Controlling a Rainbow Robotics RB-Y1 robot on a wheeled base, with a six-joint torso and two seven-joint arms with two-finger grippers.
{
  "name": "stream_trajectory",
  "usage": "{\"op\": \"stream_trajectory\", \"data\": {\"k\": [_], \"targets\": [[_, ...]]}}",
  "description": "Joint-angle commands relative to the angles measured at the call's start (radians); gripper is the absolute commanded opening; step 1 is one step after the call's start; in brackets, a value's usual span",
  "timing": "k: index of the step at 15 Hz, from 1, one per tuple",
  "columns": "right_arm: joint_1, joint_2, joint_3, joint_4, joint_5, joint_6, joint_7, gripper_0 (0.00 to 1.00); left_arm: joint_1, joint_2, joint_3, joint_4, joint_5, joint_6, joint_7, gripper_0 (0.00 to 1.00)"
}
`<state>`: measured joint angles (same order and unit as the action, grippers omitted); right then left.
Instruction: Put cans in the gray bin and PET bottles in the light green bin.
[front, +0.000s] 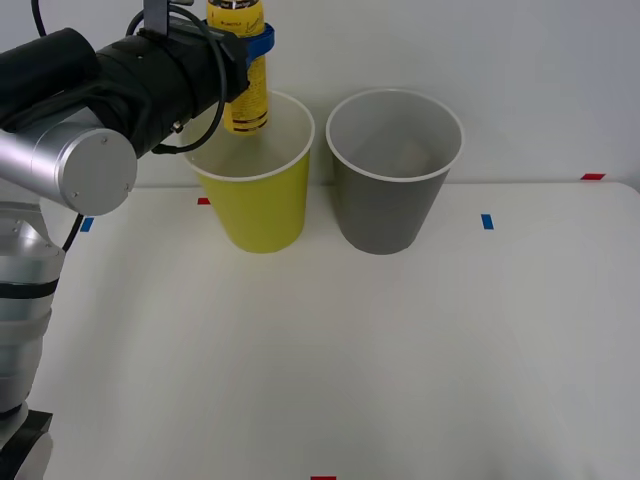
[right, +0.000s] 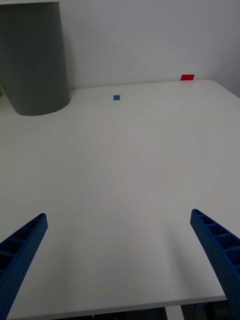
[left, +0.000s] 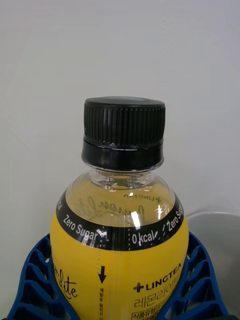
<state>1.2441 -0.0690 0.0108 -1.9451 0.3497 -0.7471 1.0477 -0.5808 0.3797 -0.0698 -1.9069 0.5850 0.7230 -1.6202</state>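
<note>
Left arm: black and silver, reaching in from the left edge of the front view toward the back of the table.

Left gripper (front: 250, 45): blue ribbed fingers (left: 35, 280) clamped on the two sides of the PET bottle (front: 243, 85), gripping its upper body; held in the air above the light green bin.

PET bottle: small, clear, yellow label with a black band reading "Zero Sugar" and "0 kcal", black ribbed screw cap (left: 123, 132). Held roughly upright, its lower end at about the level of the white rim of the light green bin, over the middle of the bin's opening. Whether it touches the rim cannot be told.

Light green bin (front: 262, 205): yellow-green tapered round bucket, white rim, white inside, standing upright on the white table (front: 330, 370) near its back edge. Its contents cannot be made out.

Gray bin (front: 385, 210): dark gray tapered bucket, white rim, pale inside, upright, just beside the light green bin on its right, apart from it by a narrow gap. Something pale and blurred lies inside.

Table markers: small blue tape square (front: 487, 221) right of the gray bin; red tape piece (front: 593, 177) at the far right back edge.

Right gripper (right: 120, 260): blue ribbed fingers spread wide apart, holding nothing, low over bare table, well apart from the gray bin (right: 32, 60)
</note>
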Motion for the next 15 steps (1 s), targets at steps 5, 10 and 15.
{"op": "stream_trajectory", "data": {"k": [5, 10, 15], "targets": [[0.0, 0.0, 0.0, 0.0, 0.0, 0.0, 0.0, 1.0, -0.013, -0.027, -0.01, 0.035, -0.03, -0.027, -0.017, 0.0], [0.0, 0.0, 0.0, 0.0, 0.0, 0.0, 0.0, 1.0, 0.045, 0.013, -0.01, -0.043, -0.001, -0.025, 0.002, 1.0], [0.0, 0.0, 0.0, 0.0, 0.0, 0.0, 0.0, 1.0, 0.406, 0.079, 0.058, -0.416, 0.001, -0.025, 0.016, 1.0]]}}
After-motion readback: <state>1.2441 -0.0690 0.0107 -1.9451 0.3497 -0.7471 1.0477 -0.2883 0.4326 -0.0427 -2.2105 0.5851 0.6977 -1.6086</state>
